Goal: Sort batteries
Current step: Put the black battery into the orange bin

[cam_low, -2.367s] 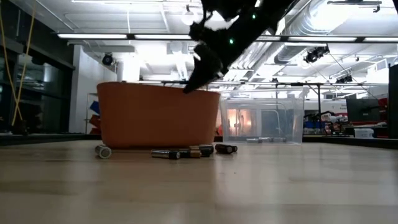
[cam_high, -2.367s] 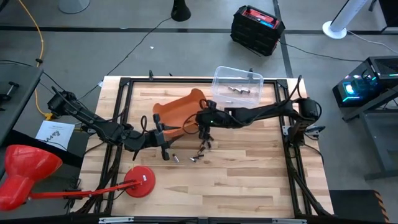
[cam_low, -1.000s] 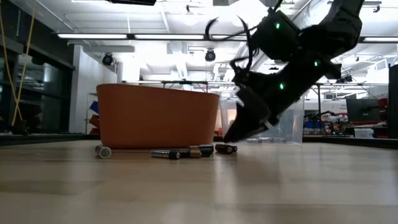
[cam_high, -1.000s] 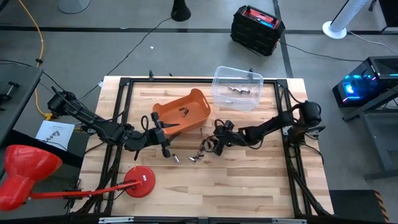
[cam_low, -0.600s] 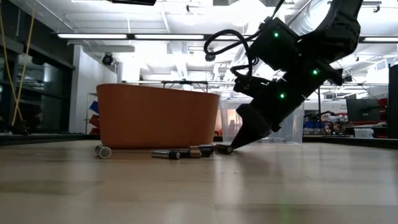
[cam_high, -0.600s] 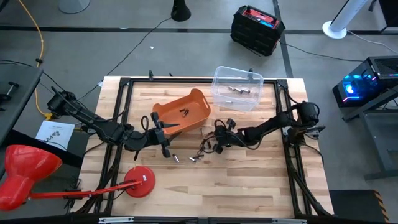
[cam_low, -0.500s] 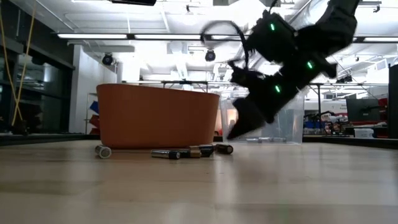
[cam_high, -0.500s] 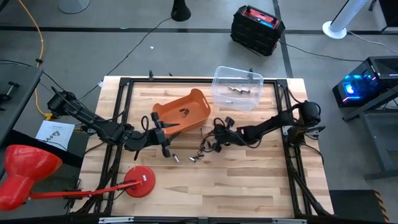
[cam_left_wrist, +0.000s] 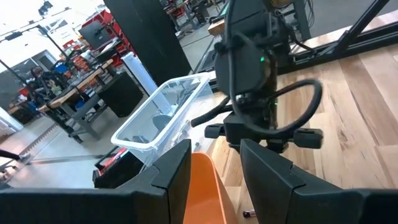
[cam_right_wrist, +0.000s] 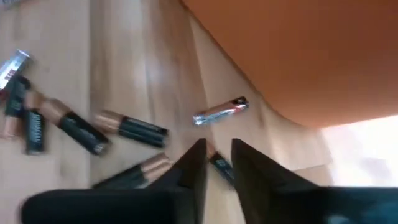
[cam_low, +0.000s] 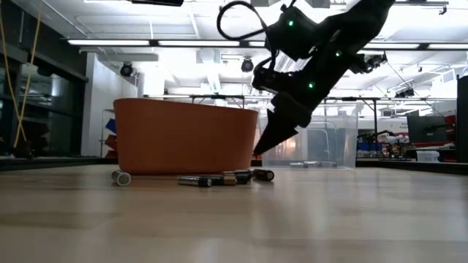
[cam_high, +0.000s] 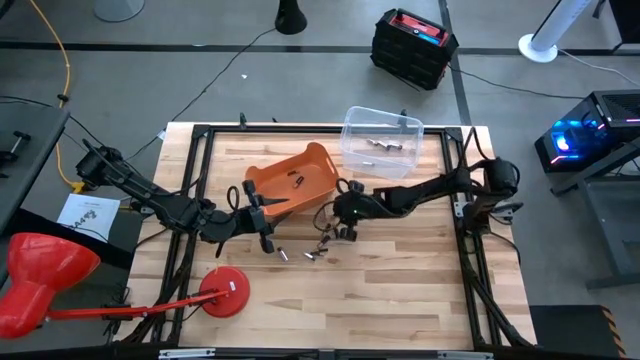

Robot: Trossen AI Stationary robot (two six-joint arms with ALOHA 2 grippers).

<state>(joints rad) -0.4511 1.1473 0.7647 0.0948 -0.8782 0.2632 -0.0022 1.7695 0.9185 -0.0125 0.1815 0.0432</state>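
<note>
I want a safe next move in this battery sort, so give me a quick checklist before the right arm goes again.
1. Right gripper off the table: ok, it hangs above the loose batteries by the orange bin.
2. Battery in the right gripper: cannot tell.
3. Orange bin upright: ok.
4. Clear bin upright and reachable: ok, it stands just beyond the orange bin.
5. Left gripper out of the way: ok, it waits open beside the orange bin.
6. Table sorted: not ok, several loose batteries lie on the wood.
</note>
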